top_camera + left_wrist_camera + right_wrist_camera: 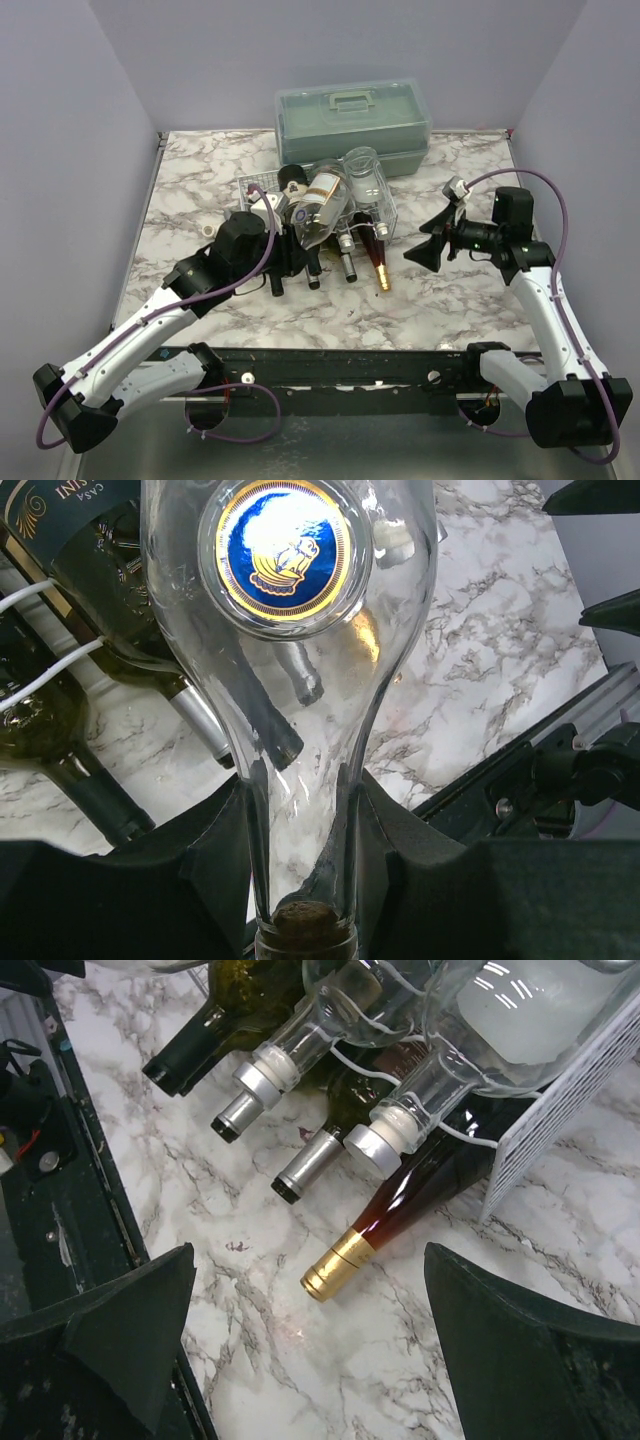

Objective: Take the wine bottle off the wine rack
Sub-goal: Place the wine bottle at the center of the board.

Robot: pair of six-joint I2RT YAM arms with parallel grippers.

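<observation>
Left fingers [215, 855] clenched on clear wine bottle [300, 730] neck, bottle held up above others on wine rack [560, 1110] at table [480, 290] centre; right fingers [130, 1325] released at its 3 o'clock. Hazard: withdrawal may drag neighbouring bottles [300, 1050] off; smooth glass may slip.

Stacked bottles [328, 200] hide most of the wine rack [258, 184].

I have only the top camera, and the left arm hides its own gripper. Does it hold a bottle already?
Observer: Yes, the left gripper is shut on the neck of a clear bottle.
Operator: How can I recognise this bottle?
Observer: It has a round blue and gold label.
Operator: Is it full?
Observer: It looks empty; the marble table shows through the glass.
</observation>
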